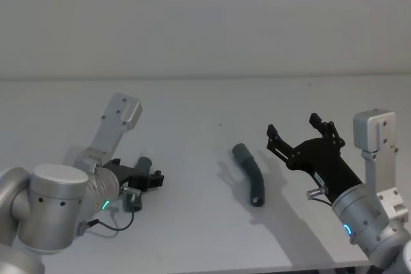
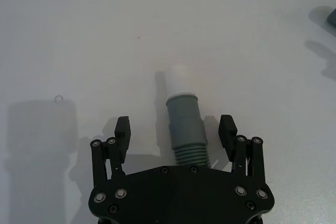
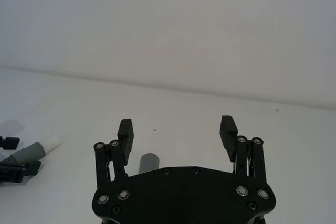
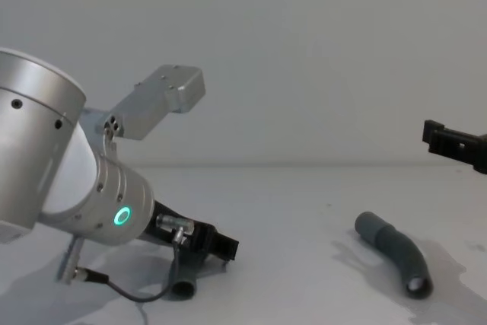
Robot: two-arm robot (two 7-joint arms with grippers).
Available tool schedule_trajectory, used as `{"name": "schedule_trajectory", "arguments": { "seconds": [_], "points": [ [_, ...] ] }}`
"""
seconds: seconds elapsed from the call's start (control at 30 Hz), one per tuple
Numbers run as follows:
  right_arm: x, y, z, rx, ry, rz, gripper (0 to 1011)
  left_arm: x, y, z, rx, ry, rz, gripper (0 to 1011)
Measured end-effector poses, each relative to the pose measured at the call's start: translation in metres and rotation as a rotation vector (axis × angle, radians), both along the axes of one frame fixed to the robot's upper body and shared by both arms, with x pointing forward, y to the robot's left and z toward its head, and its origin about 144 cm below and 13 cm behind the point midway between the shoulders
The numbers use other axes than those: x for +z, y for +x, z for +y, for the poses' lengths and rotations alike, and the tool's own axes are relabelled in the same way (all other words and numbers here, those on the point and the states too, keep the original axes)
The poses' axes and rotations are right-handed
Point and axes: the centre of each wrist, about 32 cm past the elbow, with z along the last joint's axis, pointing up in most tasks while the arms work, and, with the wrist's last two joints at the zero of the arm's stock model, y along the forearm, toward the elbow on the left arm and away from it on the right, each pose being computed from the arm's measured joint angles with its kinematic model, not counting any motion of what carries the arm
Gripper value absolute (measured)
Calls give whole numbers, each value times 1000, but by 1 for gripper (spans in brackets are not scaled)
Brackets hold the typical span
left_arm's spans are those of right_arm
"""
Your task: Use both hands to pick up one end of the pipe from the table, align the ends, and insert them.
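Ribbed grey hose [image 2: 184, 116], white-tipped, sits inside the wide left tool [image 2: 175, 125] — right tool [image 3: 177, 127] wide too.

This looks like a robotics laboratory or a test room. The table [image 1: 192, 113] is a plain, matt white surface, and just behind its far edge rises a bare, pale grey wall [image 1: 205, 17]. Over the near edge of the table reach two silver machine arms, the left arm [image 1: 61, 200] and the right arm [image 1: 376, 216], each one with a small glowing ring near its wrist.
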Motion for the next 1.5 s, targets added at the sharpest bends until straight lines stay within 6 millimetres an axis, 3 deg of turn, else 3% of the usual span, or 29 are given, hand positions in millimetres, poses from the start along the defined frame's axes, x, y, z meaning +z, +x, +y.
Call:
{"name": "schedule_trajectory", "arguments": {
  "seconds": [0.27,0.63,1.5],
  "points": [
    [0,0,0,0,0,0,1000,0,0,-1,8,2,7,997],
    [0,0,0,0,0,0,1000,0,-1,-3,12,0,12,791],
    [0,0,0,0,0,0,1000,0,-1,-3,16,3,15,619]
  ]
}}
